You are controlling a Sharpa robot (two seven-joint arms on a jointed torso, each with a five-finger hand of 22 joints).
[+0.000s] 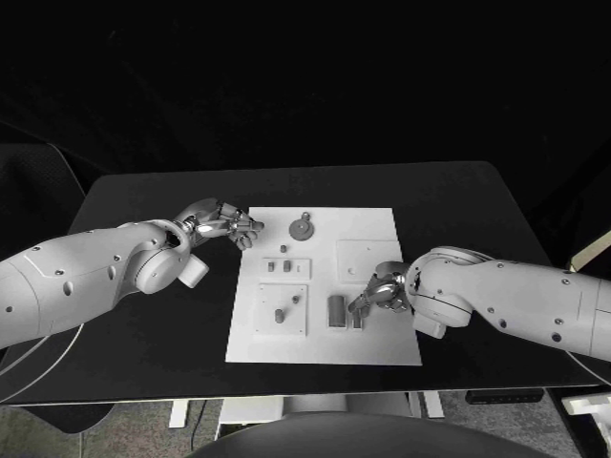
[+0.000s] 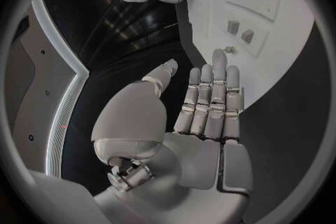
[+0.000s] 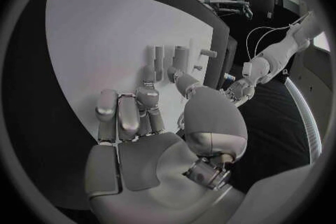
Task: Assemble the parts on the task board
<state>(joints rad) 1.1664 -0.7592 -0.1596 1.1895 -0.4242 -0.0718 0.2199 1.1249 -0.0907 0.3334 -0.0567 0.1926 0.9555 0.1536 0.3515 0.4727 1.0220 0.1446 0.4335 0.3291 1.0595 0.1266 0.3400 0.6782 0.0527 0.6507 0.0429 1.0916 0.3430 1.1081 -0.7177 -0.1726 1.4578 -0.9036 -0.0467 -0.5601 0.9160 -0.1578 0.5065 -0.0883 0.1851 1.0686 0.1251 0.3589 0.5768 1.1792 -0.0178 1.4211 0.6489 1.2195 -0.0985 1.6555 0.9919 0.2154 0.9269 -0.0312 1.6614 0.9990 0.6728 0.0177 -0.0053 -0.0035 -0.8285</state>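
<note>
- Two hands work the white task board (image 1: 374, 348) on the black worktop (image 1: 140, 210): the right hand (image 1: 376, 294) is over the board's lower middle, the left hand (image 1: 223, 225) at its upper left corner.
- The right hand's fingers are curled down around the grey cylinder (image 1: 336, 309), which lies on the board just beside its fingertips (image 3: 148, 93); whether they already pinch it I cannot tell, as the head view hides the contact and the right wrist view shows the fingers bent with the lying pieces (image 3: 168, 59) just beyond them.
- The left hand holds nothing: in its wrist view the fingers (image 2: 210, 95) lie straight and together, thumb apart, palm bare, with the board's edge and two small grey parts (image 2: 239, 31) just past the fingertips.
- The step in hand appears to be the right hand taking or seating the grey cylinder. To do it well, close thumb and fingers squarely on opposite sides, keep the cylinder level, and move it straight along its own axis so it does not jam.
- The round tagged part (image 1: 302, 227) lies near the left hand, apart from it, at the board's top.
- The left hand would do well to press the board's corner so the plate does not slide.
</note>
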